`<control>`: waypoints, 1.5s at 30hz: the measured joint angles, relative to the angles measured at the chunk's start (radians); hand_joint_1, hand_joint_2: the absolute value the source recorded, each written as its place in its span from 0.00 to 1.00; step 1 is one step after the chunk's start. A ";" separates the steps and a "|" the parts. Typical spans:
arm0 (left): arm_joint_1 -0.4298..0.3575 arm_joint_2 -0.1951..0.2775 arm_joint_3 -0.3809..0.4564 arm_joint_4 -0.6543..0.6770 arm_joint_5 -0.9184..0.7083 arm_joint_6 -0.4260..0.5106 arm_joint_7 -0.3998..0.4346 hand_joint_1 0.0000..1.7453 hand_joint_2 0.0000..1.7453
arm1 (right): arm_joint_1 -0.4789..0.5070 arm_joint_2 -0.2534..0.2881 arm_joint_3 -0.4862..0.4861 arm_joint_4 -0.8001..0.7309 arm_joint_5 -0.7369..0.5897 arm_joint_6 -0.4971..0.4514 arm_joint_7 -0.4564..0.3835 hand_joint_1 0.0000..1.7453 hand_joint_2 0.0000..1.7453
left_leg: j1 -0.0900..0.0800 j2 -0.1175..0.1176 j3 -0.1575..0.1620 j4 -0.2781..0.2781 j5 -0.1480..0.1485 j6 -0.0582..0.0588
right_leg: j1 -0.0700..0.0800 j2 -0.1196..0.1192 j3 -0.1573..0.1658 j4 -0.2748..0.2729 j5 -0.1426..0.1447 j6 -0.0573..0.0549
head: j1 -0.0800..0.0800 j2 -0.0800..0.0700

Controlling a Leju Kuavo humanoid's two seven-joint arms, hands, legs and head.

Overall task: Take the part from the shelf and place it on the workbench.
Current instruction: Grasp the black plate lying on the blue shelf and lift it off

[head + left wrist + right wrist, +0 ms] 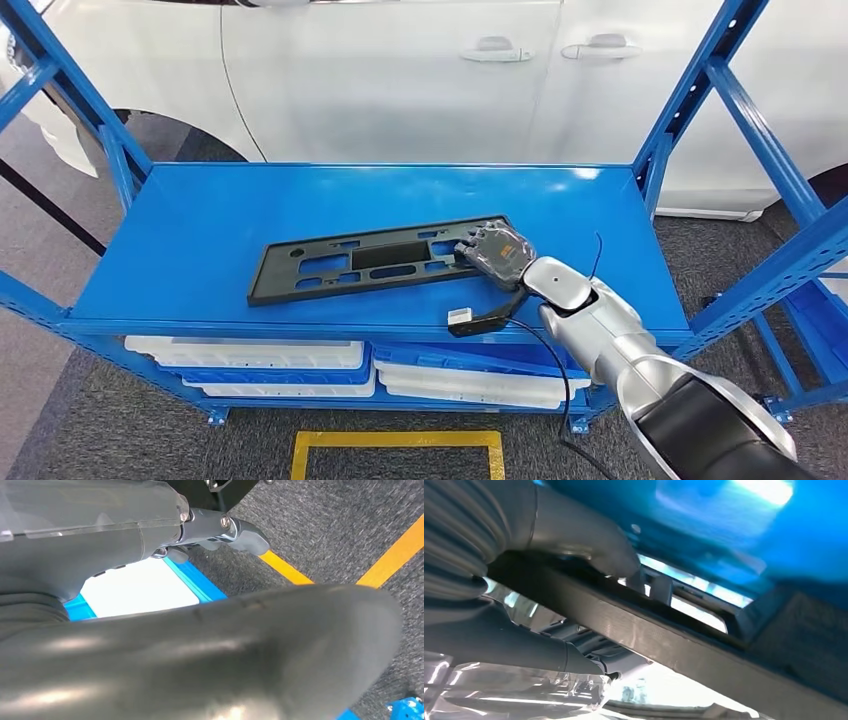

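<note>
Black plastic, long and flat with cut-out slots, the part lay across the middle of the blue shelf top, running from about 8 o'clock toward 2 o'clock in the head view. The right hand sat on the part's 3 o'clock end, its clear-covered back hiding that corner. From the right wrist camera the thumb lay on one face of the part's edge bar and the darker fingers on the other, so the hand was grasping the part; the far shelf behind was blurred blue. A black cable ran along the silver forearm. The left hand filled most of its own wrist view as a dark blurred mass, and it was released. Behind the shelf stood a white car, cut off at the top. White trays lay on the tier below.
</note>
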 joint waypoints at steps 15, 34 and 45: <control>-0.005 0.002 0.000 0.000 0.000 0.001 0.006 0.00 0.00 | 0.150 0.011 -0.117 -0.353 -0.702 0.348 -0.331 1.00 1.00 | 0.001 -0.001 0.122 -0.259 0.097 0.048 | -0.003 0.002 -0.135 0.276 -0.109 0.050 | 0.000 0.000; -0.005 0.004 0.000 0.000 0.000 -0.001 -0.004 0.00 0.25 | 0.186 0.002 -0.135 -0.475 -0.854 0.441 -0.330 0.93 1.00 | -0.004 -0.001 0.099 -0.205 0.079 0.015 | 0.006 0.004 -0.016 0.022 -0.008 0.006 | 0.000 0.000; 0.003 0.008 0.007 0.000 0.000 0.035 -0.096 0.00 1.00 | 0.236 -0.030 -0.244 -0.901 -1.880 0.948 -0.030 0.97 1.00 | -0.001 -0.001 0.115 -0.249 0.094 0.047 | 0.000 0.002 -0.145 0.301 -0.135 0.048 | 0.000 0.000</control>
